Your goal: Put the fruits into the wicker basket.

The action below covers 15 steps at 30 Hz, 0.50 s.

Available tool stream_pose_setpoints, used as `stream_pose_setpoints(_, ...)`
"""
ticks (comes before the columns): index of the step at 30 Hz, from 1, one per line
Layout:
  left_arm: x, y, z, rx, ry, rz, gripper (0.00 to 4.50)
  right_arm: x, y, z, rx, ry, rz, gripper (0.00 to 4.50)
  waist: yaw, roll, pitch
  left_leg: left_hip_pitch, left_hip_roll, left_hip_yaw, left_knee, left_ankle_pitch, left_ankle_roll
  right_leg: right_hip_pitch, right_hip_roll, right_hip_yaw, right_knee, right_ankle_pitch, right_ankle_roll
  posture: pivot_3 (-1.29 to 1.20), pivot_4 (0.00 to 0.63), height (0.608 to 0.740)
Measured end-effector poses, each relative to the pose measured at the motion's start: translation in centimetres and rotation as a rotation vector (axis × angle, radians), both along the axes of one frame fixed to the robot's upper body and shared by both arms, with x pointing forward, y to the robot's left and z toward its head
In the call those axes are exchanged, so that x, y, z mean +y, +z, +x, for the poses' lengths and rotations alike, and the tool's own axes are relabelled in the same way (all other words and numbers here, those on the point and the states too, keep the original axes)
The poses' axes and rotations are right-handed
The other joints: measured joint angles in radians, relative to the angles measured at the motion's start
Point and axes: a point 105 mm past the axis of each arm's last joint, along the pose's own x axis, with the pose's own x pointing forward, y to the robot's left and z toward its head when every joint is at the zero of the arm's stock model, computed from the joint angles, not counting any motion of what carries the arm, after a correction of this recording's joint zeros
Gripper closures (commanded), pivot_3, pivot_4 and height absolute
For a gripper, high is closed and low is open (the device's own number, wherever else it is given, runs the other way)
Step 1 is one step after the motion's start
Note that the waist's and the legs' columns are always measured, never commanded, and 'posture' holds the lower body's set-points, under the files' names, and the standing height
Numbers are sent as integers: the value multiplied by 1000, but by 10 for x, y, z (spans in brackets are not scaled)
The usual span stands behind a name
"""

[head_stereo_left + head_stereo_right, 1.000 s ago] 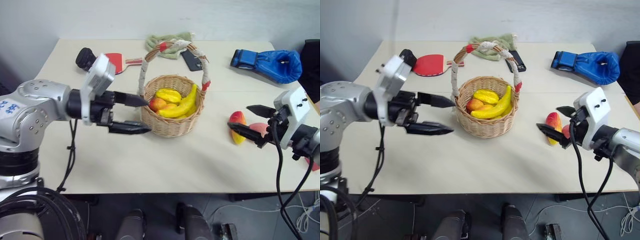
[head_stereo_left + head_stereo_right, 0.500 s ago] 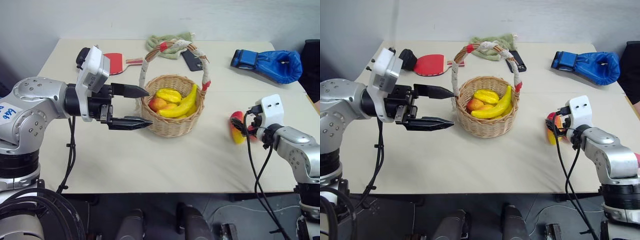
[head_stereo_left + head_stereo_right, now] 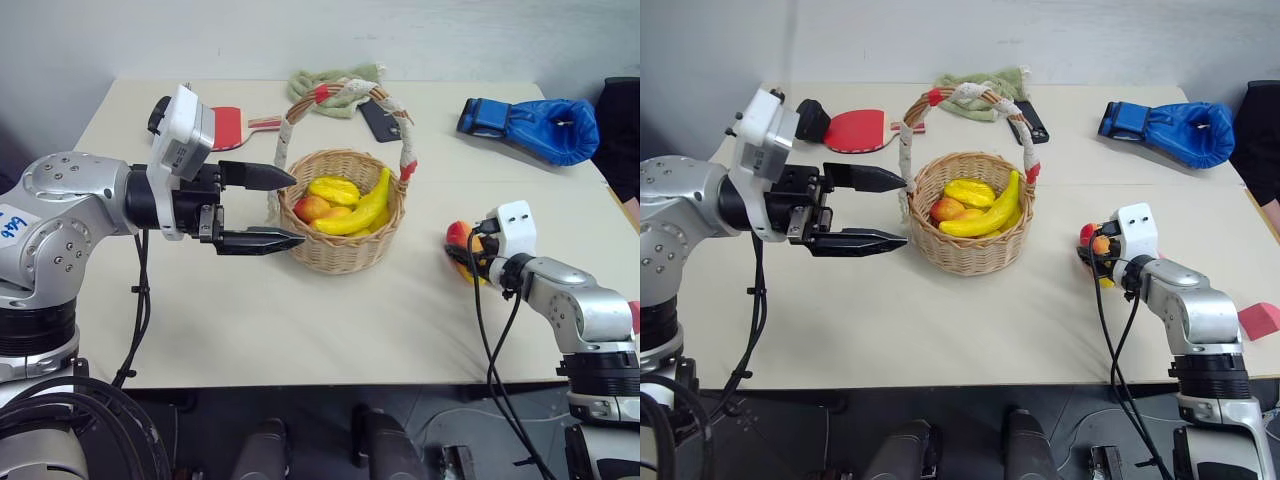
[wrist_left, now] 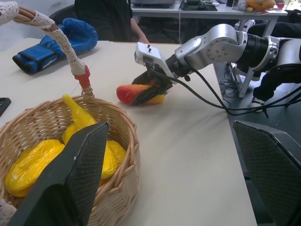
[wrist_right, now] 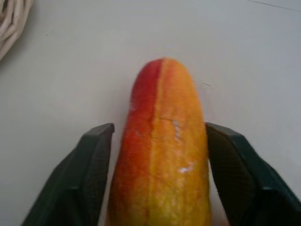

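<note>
Silver-grey arms [image 3: 70, 205], white wrist camera blocks [image 3: 183, 130], black jaws, black trailing cables [image 3: 490, 330].

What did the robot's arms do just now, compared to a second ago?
The right claw went down to the table and came around the mango, a finger on each side. The mango lies a bit nearer the basket than before. The left claw stayed open beside the basket, and the banana stayed inside.
</note>
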Motion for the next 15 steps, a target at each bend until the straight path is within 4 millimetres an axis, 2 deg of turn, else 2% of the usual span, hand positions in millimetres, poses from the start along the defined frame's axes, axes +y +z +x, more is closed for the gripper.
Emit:
stream_pose_setpoints(2, 1, 1, 0, -6, 2, 0, 51, 0, 0, -3, 2, 7, 2, 2765, -1, 0, 0, 0, 0, 0, 0, 0, 0, 0, 0, 0, 0, 0, 0, 0, 150, 740)
stream_pose_setpoints(5, 2, 1, 2, -9, 8, -6, 51, 7, 4, -6, -1, 41, 10, 2772, -1, 0, 0, 0, 0, 0, 0, 0, 0, 0, 0, 0, 1, 0, 0, 0, 150, 740)
stream_pose_setpoints(8, 7, 2, 6, -3, 27, -9, 51, 20, 26, -15, -45, 133, 65, 2772, -3, 1, 0, 0, 1, -1, 0, 0, 0, -1, 0, 0, 1, 0, 0, 0, 150, 740)
stream_pose_setpoints(12, 13, 6, 6, -14, 47, -2, 51, 70, 83, -41, -163, 421, 165, 2772, -5, 1, 1, 0, 2, -1, -1, 0, 0, -2, 1, 0, 2, 0, 0, 0, 150, 740)
stream_pose_setpoints(15, 17, 7, 5, -18, 60, 7, 51, 110, 115, -55, -223, 602, 233, 2772, -4, 1, 1, 1, 2, -1, -1, 0, 0, -2, 1, 0, 2, 0, -1, 0, 150, 740)
